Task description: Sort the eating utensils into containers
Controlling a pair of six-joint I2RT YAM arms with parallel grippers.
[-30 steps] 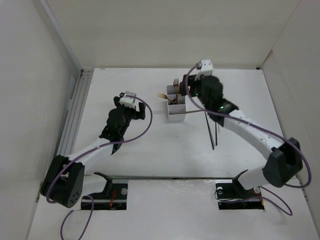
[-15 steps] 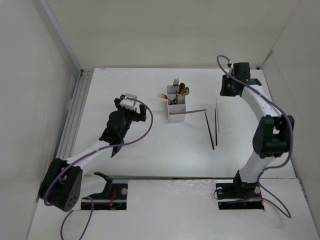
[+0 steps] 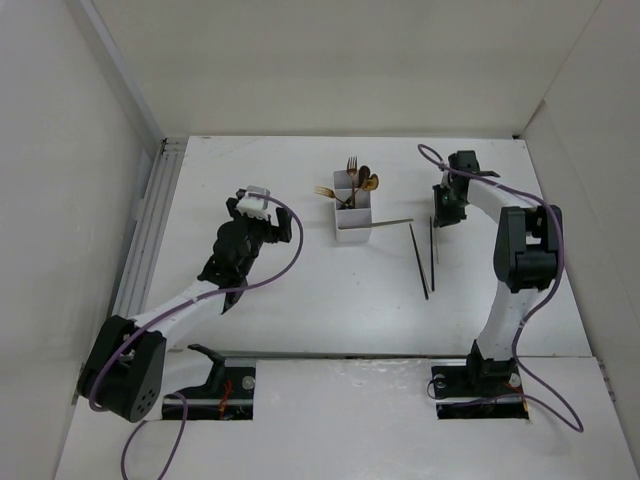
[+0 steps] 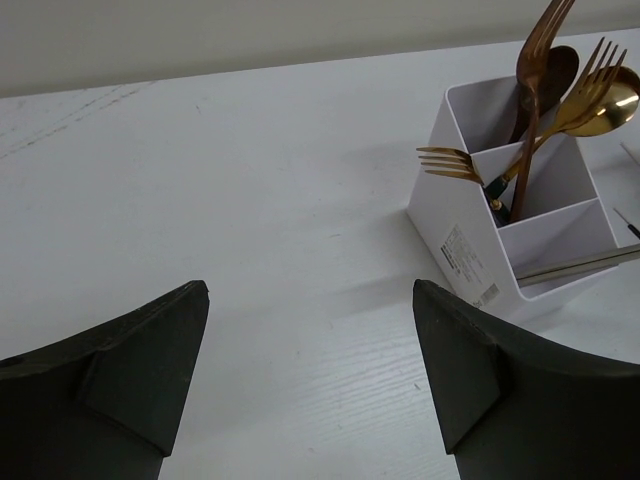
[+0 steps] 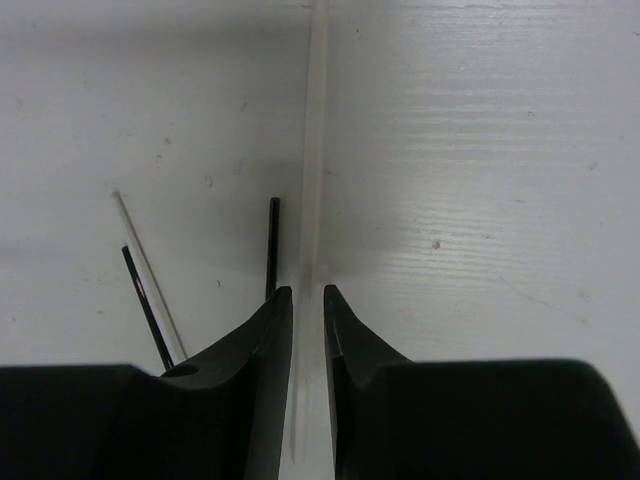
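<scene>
The white three-part box (image 3: 351,227) (image 4: 462,240) stands mid-table. Gold forks (image 4: 450,163) and a gold spoon (image 4: 603,104) lean in its two far compartments. One silvery chopstick (image 3: 392,222) (image 4: 578,263) lies across the near compartment and sticks out to the right. Right of the box, dark chopsticks (image 3: 419,263) (image 5: 271,243) lie on the table. My right gripper (image 3: 443,212) (image 5: 308,292) is down at their far ends, shut on a pale chopstick (image 5: 314,150) that runs between its jaws. My left gripper (image 3: 260,213) (image 4: 310,290) hovers left of the box, open and holding nothing.
A thin clear stick (image 5: 143,262) and another dark chopstick (image 5: 146,305) lie left of the right jaws. White walls enclose the table on three sides, with a metal rail (image 3: 148,215) along the left. Purple cables (image 3: 525,205) loop off both arms.
My right arm swung from above the box out to the right, came down at the far ends of the loose chopsticks, and its jaws closed. The left arm stayed put.
</scene>
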